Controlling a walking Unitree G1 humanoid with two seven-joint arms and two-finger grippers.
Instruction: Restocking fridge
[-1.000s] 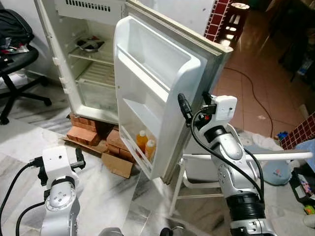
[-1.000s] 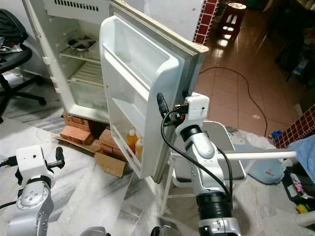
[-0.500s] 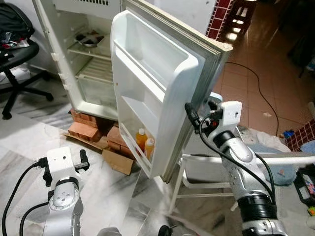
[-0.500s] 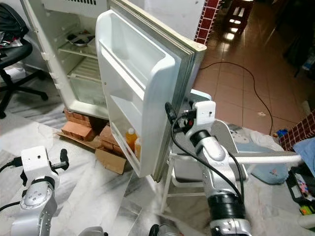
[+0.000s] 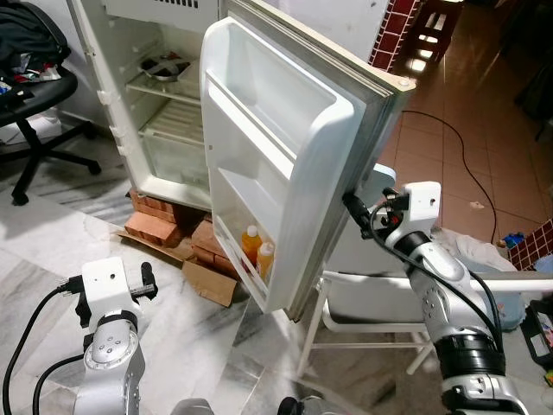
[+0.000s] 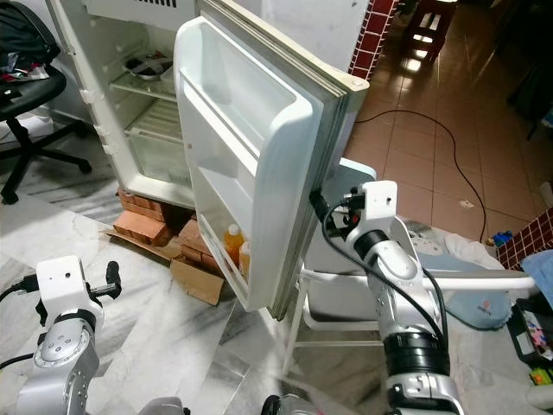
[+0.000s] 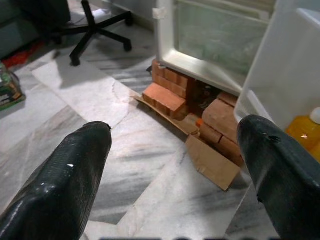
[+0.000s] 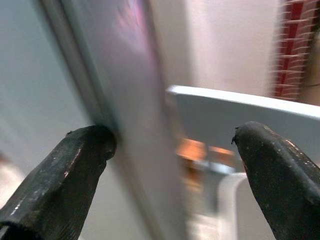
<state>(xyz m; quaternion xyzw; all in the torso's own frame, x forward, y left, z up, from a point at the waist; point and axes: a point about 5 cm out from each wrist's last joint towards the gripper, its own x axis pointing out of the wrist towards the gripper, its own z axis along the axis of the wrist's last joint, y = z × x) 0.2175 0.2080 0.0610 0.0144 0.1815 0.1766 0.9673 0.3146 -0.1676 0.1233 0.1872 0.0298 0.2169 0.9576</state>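
Since a second ago my right arm has moved lower and further out to the right, and its right gripper (image 8: 170, 150) is now behind the outer edge of the fridge door (image 5: 285, 147). From the head I can see one of the fingers (image 8: 75, 170) there, at the door edge. In the right wrist view they are spread wide. One black tip sits right against the blurry grey door edge, and I cannot tell if it touches. That view is very smeared.

My left gripper (image 7: 175, 150) hangs low over the marble floor (image 5: 52, 251) with its fingers (image 7: 70, 175) spread wide, holding nothing.

The fridge (image 5: 164, 104) stands open on red bricks (image 5: 151, 220), with a flat piece of cardboard (image 5: 207, 281) beside them. Two orange bottles (image 5: 257, 251) stand in the lowest door shelf. A metal dish (image 5: 160, 65) sits on an upper rack inside, too small to make out well.

A white folding chair (image 5: 363, 285) stands behind the door, partly hidden by it. A black office chair (image 5: 34, 95) is cut off at the left edge.
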